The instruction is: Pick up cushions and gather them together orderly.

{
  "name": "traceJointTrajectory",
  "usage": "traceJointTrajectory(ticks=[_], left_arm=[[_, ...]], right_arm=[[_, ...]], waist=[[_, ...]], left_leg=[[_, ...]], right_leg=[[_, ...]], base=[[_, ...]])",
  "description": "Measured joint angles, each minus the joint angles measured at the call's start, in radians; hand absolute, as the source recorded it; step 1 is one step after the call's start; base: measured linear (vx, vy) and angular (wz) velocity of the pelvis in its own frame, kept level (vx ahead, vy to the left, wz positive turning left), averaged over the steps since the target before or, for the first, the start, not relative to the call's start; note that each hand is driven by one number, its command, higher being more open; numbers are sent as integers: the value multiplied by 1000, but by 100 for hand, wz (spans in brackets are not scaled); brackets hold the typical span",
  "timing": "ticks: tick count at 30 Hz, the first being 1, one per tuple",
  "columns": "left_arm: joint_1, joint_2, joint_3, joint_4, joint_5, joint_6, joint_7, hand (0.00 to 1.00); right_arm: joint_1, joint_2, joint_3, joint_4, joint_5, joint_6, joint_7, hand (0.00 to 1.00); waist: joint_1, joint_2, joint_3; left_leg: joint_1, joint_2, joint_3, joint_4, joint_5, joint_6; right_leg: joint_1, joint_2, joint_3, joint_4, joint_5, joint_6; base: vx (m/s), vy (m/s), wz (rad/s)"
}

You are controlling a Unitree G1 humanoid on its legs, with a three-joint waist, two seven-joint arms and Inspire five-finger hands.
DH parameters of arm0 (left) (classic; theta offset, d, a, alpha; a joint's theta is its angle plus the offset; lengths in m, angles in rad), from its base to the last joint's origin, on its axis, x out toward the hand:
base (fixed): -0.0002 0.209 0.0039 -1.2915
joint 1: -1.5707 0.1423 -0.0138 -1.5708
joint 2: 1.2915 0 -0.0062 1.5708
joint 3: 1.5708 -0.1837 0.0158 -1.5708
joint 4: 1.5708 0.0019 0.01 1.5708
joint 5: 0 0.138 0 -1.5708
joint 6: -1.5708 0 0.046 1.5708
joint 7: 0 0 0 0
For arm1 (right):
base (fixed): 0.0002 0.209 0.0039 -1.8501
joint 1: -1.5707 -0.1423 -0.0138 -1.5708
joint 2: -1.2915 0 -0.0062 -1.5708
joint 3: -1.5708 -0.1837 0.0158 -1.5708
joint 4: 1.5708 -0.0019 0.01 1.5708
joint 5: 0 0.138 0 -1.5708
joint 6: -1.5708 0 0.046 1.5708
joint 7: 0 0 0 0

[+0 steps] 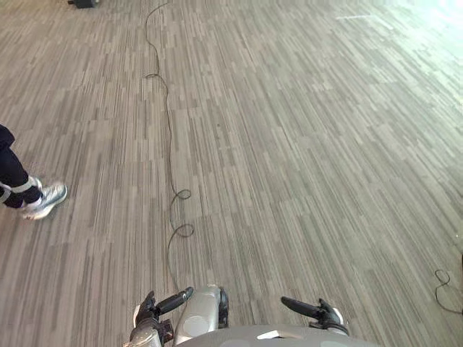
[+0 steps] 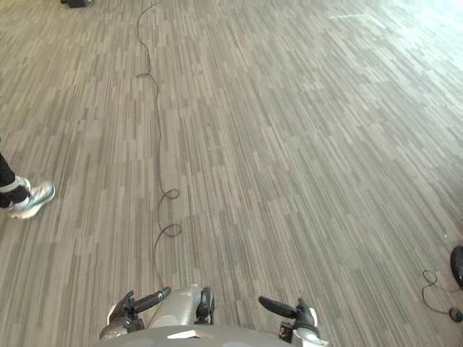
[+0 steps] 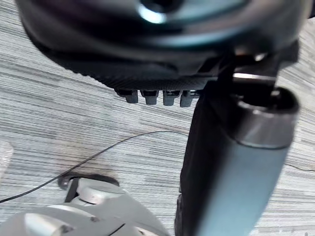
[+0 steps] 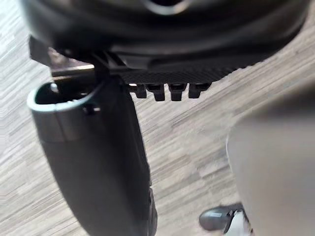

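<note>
My left hand (image 1: pixel 155 307) hangs low at the near edge of the left eye view, its thumb (image 1: pixel 176 298) sticking out straight, and it holds nothing. My right hand (image 1: pixel 318 312) hangs beside it on the right, also with nothing in it. In the left wrist view the left hand's fingertips (image 3: pixel 147 97) point straight down toward the striped grey carpet (image 1: pixel 289 144), and the thumb (image 3: pixel 231 162) stands apart from them. The right wrist view has the same pose: short straight fingertips (image 4: pixel 170 91) and a free thumb (image 4: pixel 93 162) above bare carpet.
A person's leg and light shoe (image 1: pixel 43 200) stand on the carpet at the left. A small dark object (image 1: pixel 83 3) lies at the far top left. Another dark object (image 2: pixel 457 264) sits at the right edge. Open carpet stretches ahead.
</note>
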Motion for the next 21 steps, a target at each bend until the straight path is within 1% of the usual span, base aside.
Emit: traceJointTrajectory(ticks=[1, 2, 3, 4, 5, 6, 7, 8, 9, 10, 11, 12, 13, 14, 15, 16, 17, 18, 19, 20, 21], left_arm=[[-10, -1, -2, 3, 7, 1, 0, 100], [-23, -5, -6, 5, 11, 3, 1, 100], [-33, -14, -8, 5, 15, 7, 1, 100], [-38, -23, -8, 5, 17, 7, 1, 100], [-44, -41, -10, 5, 19, 8, 0, 100], [-60, -58, -7, 22, 28, 14, -6, 100], [-65, -56, -10, 30, 30, 15, -11, 100], [-73, -56, -11, 36, 31, 19, -13, 100], [-89, -64, -13, 42, 41, 18, -9, 100], [-94, -67, -18, 49, 47, 18, -10, 100], [-96, -72, -25, 53, 52, 18, -10, 100], [-100, -91, -25, 70, 58, 19, -9, 100], [-100, -99, -24, 70, 59, 20, -11, 100], [-110, -110, -24, 69, 60, 19, -16, 100], [-112, -113, -22, 69, 60, 20, -18, 100], [-110, -117, 0, 68, 60, 20, -19, 100], [-101, -118, 12, 65, 60, 19, -19, 100], [-99, -118, 14, 63, 61, 20, -19, 100], [-98, -108, 14, 45, 59, 22, -23, 100], [-96, -95, 12, 9, 60, 17, -21, 100], [-93, -90, 12, -23, 58, 12, -21, 100]], right_arm=[[0, 2, -12, -10, 0, -7, 0, 100], [-1, 3, -24, -27, 0, -14, 1, 100], [-2, 3, -27, -47, -1, -21, 1, 100], [-2, 4, -27, -54, -1, -28, 1, 100], [-8, 8, -36, -67, 0, -32, 2, 100], [-19, 13, -45, -69, 0, -33, 6, 100], [-22, 14, -48, -68, 0, -33, 6, 100], [-25, 16, -55, -69, 0, -34, 8, 100], [-43, 20, -63, -60, 0, -34, 8, 100], [-48, 18, -62, -53, 0, -33, 8, 100], [-56, 15, -63, -47, 1, -30, 9, 100], [-79, -3, -59, -38, -4, -29, 12, 100], [-83, -7, -58, -38, -12, -29, 12, 100], [-86, -16, -57, -39, -26, -26, 14, 100], [-86, -18, -57, -39, -31, -25, 14, 100], [-87, -30, -52, -39, -40, -21, 13, 100], [-92, -40, -48, -33, -40, -18, 10, 100], [-95, -41, -46, -26, -40, -14, 8, 100], [-95, -39, -27, -13, -40, -12, 2, 100], [-94, -34, -1, -3, -40, -7, 2, 100], [-91, -27, 24, -3, -39, -4, 0, 100]], waist=[[-2, 6, 6], [-9, 12, 10], [-24, 22, 16], [-30, 26, 18], [-45, 30, 20], [-47, 28, 30], [-47, 27, 31], [-52, 28, 31], [-73, 30, 32], [-80, 31, 32], [-87, 39, 37], [-86, 79, 45], [-87, 94, 43], [-89, 112, 46], [-89, 116, 47], [-88, 143, 58], [-82, 156, 75], [-79, 159, 80], [-66, 147, 93], [-52, 119, 103], [-38, 99, 100]], left_leg=[[46, -6, -6, -26, -5, 2], [110, -8, -17, -70, -10, 7], [172, 0, -35, -119, -12, 8], [201, 5, -43, -142, -14, 6], [253, 21, -61, -179, -23, -7], [325, 36, -64, -226, -32, -15], [340, 39, -65, -237, -33, -15], [364, 47, -72, -257, -38, -22], [412, 61, -105, -308, -44, -32], [438, 62, -129, -328, -52, -47], [464, 75, -152, -332, -64, -65], [483, 119, -176, -310, -71, -77], [467, 128, -191, -268, -67, -84], [430, 142, -206, -149, -52, -108], [413, 145, -209, -100, -44, -116], [307, 161, -239, 196, 57, -165], [201, 185, -254, 465, 91, -179], [158, 200, -250, 557, 82, -180], [85, 203, -246, 662, 59, -178], [1, 196, -236, 678, 39, -174], [-81, 194, -216, 637, 28, -163]], right_leg=[[-55, 1, -26, 100, -4, -6], [-123, 9, -70, 170, -18, -31], [-180, 24, -126, 173, -39, -63], [-207, 32, -156, 148, -49, -74], [-258, 46, -228, 58, -57, -88], [-297, 63, -298, -82, -66, -109], [-304, 68, -313, -120, -67, -114], [-317, 78, -337, -198, -66, -116], [-329, 112, -354, -431, -22, -149], [-324, 123, -347, -510, 31, -175], [-306, 137, -341, -510, 128, -226], [-290, 159, -368, -475, 111, -269], [-284, 165, -376, -464, 81, -273], [-260, 171, -392, -456, 36, -277], [-249, 174, -395, -455, 23, -278], [-175, 206, -387, -486, -13, -291], [-80, 250, -368, -546, -28, -307], [-35, 266, -356, -572, -32, -312], [46, 276, -335, -614, -37, -321], [118, 277, -307, -656, -41, -327], [171, 276, -275, -707, -45, -330]], base=[[508, 134, 14], [336, 51, 20], [399, 33, 24], [368, -14, 34], [552, -58, 23], [497, -74, 16], [570, -98, 8], [418, -90, 41], [556, -155, 62], [469, -155, 75], [618, -230, 50], [506, -195, 38], [768, -268, 35], [629, -205, 27], [632, -198, 9], [591, -164, -27], [584, -142, -40], [678, -127, -54], [625, -81, -51], [601, -69, -67], [477, -47, -58]])
